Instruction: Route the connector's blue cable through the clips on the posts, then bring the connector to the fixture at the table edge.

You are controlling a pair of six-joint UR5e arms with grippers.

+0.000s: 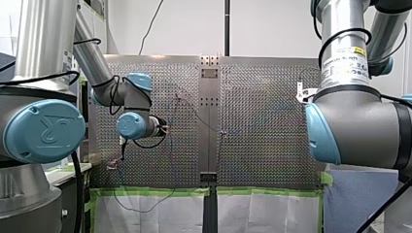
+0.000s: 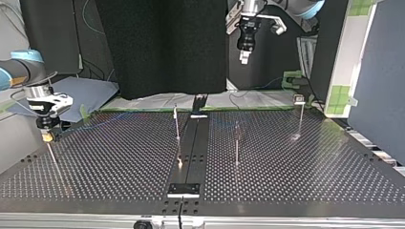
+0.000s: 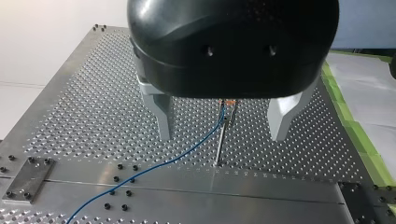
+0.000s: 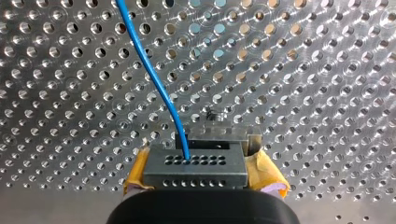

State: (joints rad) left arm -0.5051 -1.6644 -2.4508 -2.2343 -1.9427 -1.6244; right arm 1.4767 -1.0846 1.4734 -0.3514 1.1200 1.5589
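The grey connector point(image 4: 194, 169) sits right at the front of my right gripper point(image 4: 195, 173), over a small metal fixture block point(image 4: 219, 136). Its blue cable point(image 4: 154, 79) runs away across the perforated plate. In the top view, my right gripper point(image 2: 46, 136) hangs over a thin post point(image 2: 53, 160) at the table's left edge. My left gripper point(image 3: 223, 125) is open and high above the table, its metal fingers point(image 3: 162, 116) well to either side of a post point(image 3: 219, 147). That post's clip point(image 3: 227, 108) holds the blue cable point(image 3: 177, 158). My left gripper point(image 2: 244, 56) also shows high at the top view's back.
Four thin posts point(image 2: 176, 123) point(image 2: 236, 145) point(image 2: 300, 117) stand on the perforated table. A flat rail point(image 2: 193, 143) runs down the middle to a plate point(image 2: 184, 189) at the near edge. Green tape point(image 2: 143, 109) and grey cloth point(image 2: 90, 90) border the far side.
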